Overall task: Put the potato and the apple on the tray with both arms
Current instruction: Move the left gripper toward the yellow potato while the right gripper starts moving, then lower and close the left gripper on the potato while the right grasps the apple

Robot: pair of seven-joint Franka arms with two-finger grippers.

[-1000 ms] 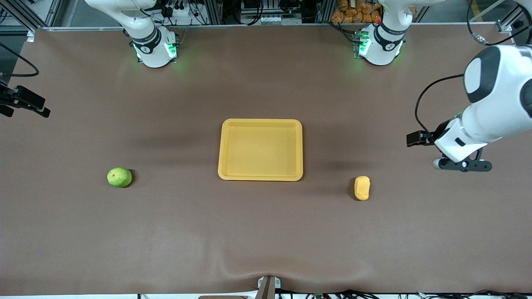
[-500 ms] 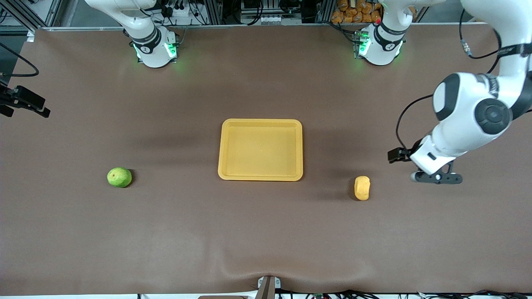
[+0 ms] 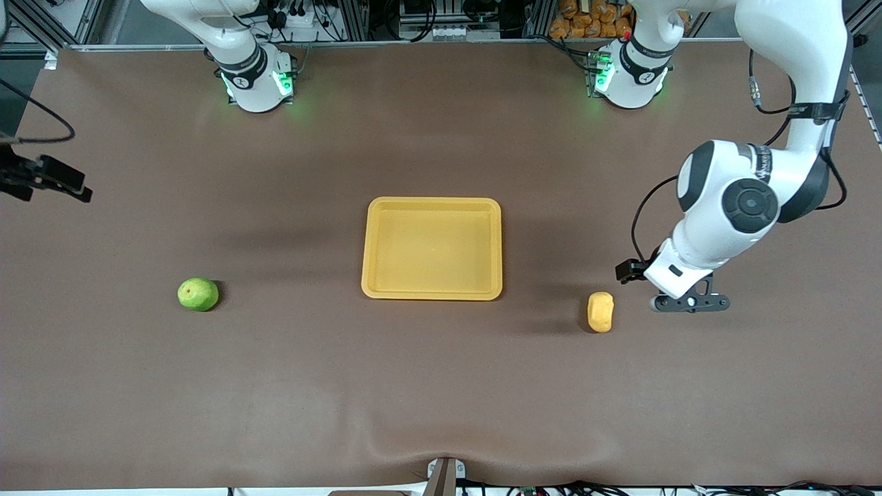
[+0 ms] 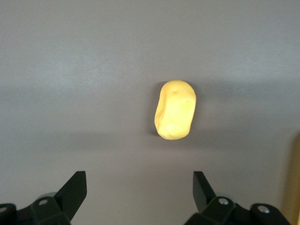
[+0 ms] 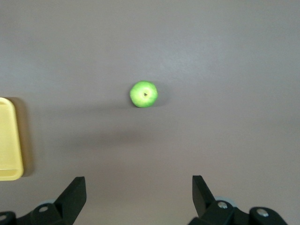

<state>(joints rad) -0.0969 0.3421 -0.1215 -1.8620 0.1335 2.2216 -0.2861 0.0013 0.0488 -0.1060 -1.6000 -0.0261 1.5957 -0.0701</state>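
From the front I see the tray (image 3: pixel 432 248) mid-counter (image 3: pixel 441 386); the potato (image 3: pixel 600 311) lies at its 4 o'clock toward the left arm's end, the apple (image 3: pixel 198 294) at its 8 o'clock toward the right arm's end, both well apart from it. My left gripper (image 3: pixel 688 303) hangs spread and empty over bare counter at the potato's 3 o'clock. My right gripper (image 5: pixel 136 197), spread too, sits over the right arm's end at the apple's 10 o'clock.
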